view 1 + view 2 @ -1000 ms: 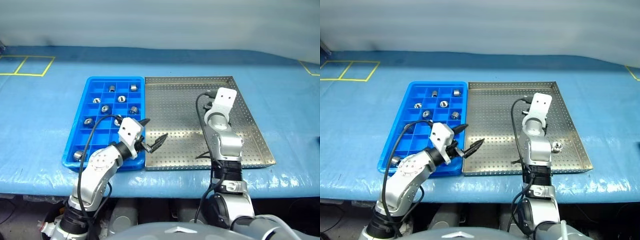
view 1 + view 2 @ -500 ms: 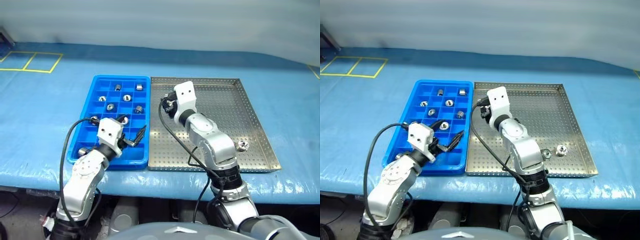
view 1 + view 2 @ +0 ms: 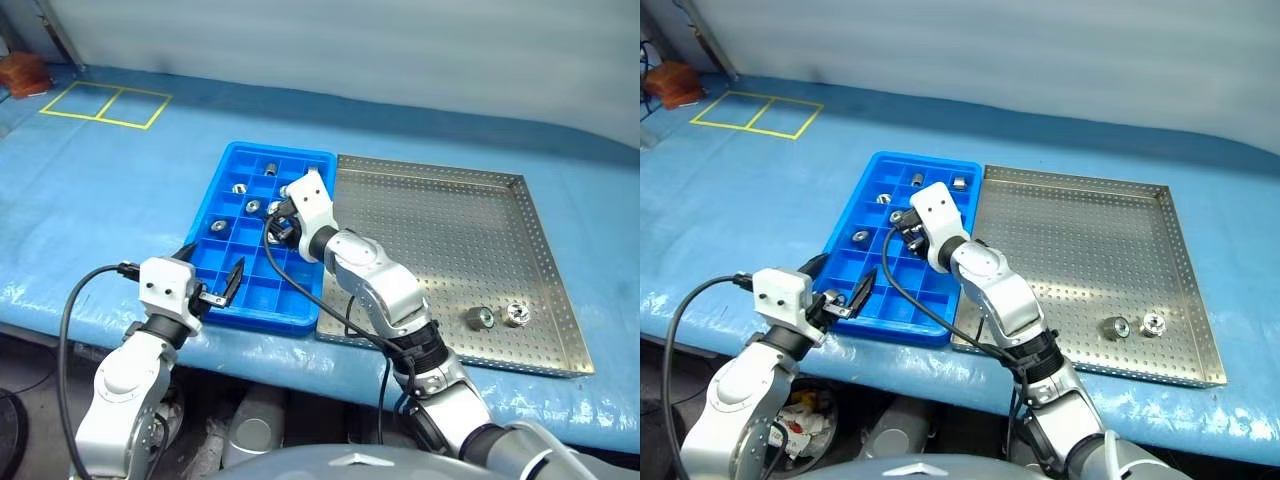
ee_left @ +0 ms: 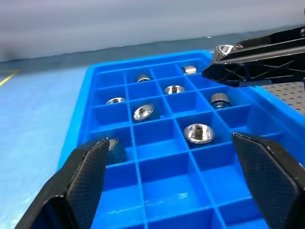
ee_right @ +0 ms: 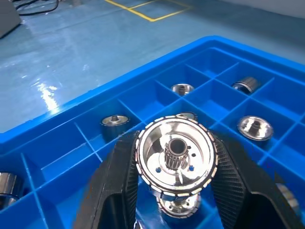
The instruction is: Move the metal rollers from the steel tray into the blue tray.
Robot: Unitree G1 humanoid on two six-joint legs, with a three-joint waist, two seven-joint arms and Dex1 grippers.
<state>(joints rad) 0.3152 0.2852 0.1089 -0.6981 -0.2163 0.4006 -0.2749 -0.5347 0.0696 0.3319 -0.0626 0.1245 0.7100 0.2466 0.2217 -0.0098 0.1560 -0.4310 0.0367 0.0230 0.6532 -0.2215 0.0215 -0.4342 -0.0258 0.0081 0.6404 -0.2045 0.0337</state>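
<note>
The shiny silver metal roller point(image 5: 176, 159), pinched in the right end effector point(image 5: 176, 191) over the bright blue compartmented plastic tray point(image 3: 232, 160), is best lowered squarely into a vacant cell before release, while the left end effector point(image 4: 176, 183) is held spread at the tray's near edge.

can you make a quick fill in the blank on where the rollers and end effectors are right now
1. The right end effector is shut on a metal roller above the ____ tray.
2. ____ metal rollers lie in the steel tray.
3. The left end effector, near the blue tray, is open and holds ____.

Missing words: blue; two; nothing
</note>
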